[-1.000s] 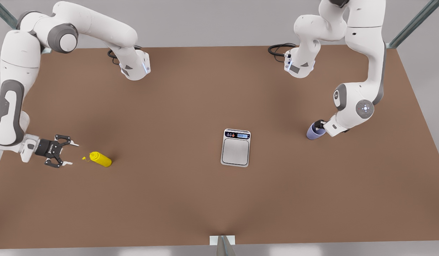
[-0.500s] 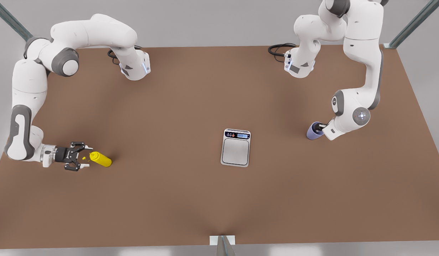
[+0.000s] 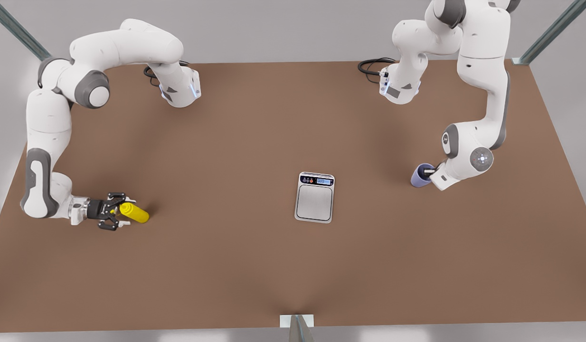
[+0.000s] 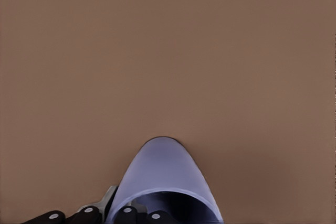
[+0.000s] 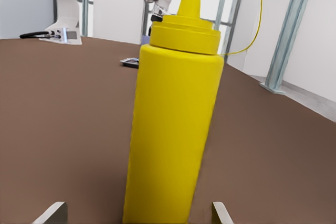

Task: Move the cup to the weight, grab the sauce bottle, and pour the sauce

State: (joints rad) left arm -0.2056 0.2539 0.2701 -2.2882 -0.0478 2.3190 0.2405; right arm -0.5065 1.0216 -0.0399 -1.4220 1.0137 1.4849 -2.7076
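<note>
**Two hands at their objects, scale bare in the middle**

The right hand sits low over the brown surface at the front view's left, reaching sideways toward the sauce bottle. Its fingers are spread apart, one on each side of the bottle well below its nozzle end, and not pressed against it; in the right wrist view the yellow bottle stands upright between the two fingertips with a gap on each side. The pointed nozzle rises from a stepped cap.

The left hand is at the front view's right, at the purple cup. One dark finger reaches inside the rim and the white wrist body lies just behind it. In the left wrist view the cup shows its pale outer wall and dark inside right at the finger bases. Whether this hand is clamped on the cup wall I cannot tell. Nor can I tell whether the cup rests on the surface or is raised off it.

The scale lies flat near the middle of the surface, its black control strip and blue display toward the far edge, its steel plate bare. It is well apart from both the cup and the bottle, nearer to the cup.
</note>
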